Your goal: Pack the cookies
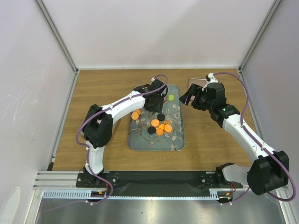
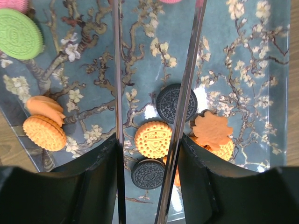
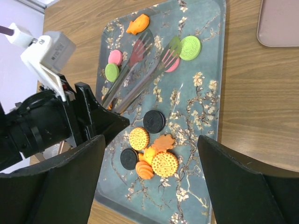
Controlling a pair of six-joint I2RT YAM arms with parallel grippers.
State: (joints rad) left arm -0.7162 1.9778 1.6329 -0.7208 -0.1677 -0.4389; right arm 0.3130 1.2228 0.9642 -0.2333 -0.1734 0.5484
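The cookies lie on the floral grey tray (image 1: 177, 140). An orange cluster (image 1: 161, 126) with two black discs (image 1: 160, 116) sits mid-tray, and a green one (image 1: 171, 97) lies at the far end. My left gripper (image 1: 154, 100) is part open around metal tongs (image 3: 140, 74) whose two arms (image 2: 117, 70) reach over the tray. A round orange cookie (image 2: 153, 139) and a black one (image 2: 148, 173) lie below, between the arms. The tong tips hover near a pink cookie (image 3: 173, 65) and a green one (image 3: 190, 47). My right gripper (image 1: 194, 99) is open and empty, right of the tray.
A pinkish flat container (image 1: 198, 83) stands at the back right beyond the tray; its corner shows in the right wrist view (image 3: 280, 23). Two orange cookies (image 2: 44, 133) lie near the tray's left edge. White walls enclose the wooden table.
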